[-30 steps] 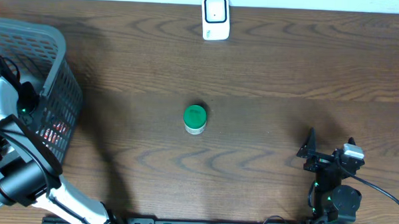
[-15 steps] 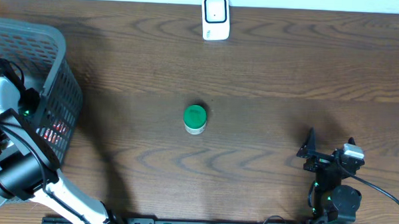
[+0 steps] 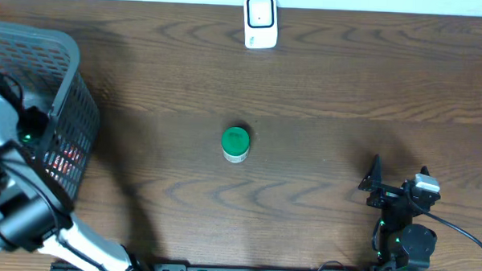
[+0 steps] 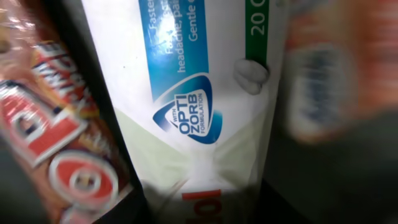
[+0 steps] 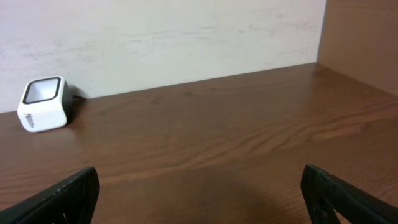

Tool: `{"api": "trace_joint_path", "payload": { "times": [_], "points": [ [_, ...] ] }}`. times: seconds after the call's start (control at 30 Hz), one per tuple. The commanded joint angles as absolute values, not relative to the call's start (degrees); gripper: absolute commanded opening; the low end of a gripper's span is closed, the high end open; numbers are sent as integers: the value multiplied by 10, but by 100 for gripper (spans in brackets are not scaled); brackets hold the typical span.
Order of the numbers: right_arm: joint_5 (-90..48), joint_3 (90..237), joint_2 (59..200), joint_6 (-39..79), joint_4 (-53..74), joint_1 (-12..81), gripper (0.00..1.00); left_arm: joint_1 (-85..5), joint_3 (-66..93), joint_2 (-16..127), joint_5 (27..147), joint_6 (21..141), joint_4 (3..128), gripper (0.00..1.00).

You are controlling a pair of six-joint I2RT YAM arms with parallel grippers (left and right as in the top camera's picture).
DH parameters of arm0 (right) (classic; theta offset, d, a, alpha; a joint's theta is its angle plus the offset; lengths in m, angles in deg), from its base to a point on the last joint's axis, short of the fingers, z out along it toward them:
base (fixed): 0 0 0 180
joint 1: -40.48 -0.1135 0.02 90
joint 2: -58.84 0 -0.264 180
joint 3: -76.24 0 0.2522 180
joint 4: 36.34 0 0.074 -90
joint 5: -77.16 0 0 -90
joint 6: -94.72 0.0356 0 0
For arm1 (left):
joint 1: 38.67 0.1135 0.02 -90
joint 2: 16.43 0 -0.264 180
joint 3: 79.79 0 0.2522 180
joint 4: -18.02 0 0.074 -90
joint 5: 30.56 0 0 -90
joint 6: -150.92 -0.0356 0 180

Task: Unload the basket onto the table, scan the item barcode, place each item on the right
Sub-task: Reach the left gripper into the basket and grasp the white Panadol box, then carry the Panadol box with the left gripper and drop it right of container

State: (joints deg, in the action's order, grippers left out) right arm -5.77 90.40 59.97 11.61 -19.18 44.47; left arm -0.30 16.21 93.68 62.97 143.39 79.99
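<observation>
after the left arm (image 3: 21, 216) shifted inside the basket (image 3: 70, 81), the left claw, state untellable, faced a white box (image 4: 205, 93), likely the scan item; right claw (image 5: 202, 196) stood wide.

green-lidded jar (image 3: 236, 143): upright, centre | basket (image 3: 75, 105): far left | red packet (image 4: 56, 143): blurred, possibly snacks

white scanner (image 5: 42, 103) at the far edge, wooden table (image 5: 217, 143), right gripper (image 5: 199, 171) spread wide

A basket (image 3: 66, 73) stands at the table's (image 3: 347, 83) left edge, a scanner (image 3: 260, 22) at the far edge, and a jar (image 3: 236, 143) mid-table, before the scanner. In the basket a box (image 4: 199, 93) lies between one packet (image 4: 56, 143) and, seemingly, a second packet (image 4: 329, 81).
</observation>
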Motion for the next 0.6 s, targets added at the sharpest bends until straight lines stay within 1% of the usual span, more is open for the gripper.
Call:
{"api": "trace_joint_path", "payload": {
  "times": [0.0,0.17,0.27,0.43,0.57],
  "points": [
    [-58,903,599,108,-190,441,99,25,168,822,660,1431,796,40],
    [-58,903,599,108,-190,441,99,46,168,693,709,1431,789,42],
    [-58,903,599,108,-190,441,99,35,168,618,786,1430,777,43],
    [-58,903,599,108,-190,441,99,-23,168,553,869,1431,737,43],
    [-58,903,599,108,-190,441,99,-123,168,523,873,1430,724,43]
  ]
}}
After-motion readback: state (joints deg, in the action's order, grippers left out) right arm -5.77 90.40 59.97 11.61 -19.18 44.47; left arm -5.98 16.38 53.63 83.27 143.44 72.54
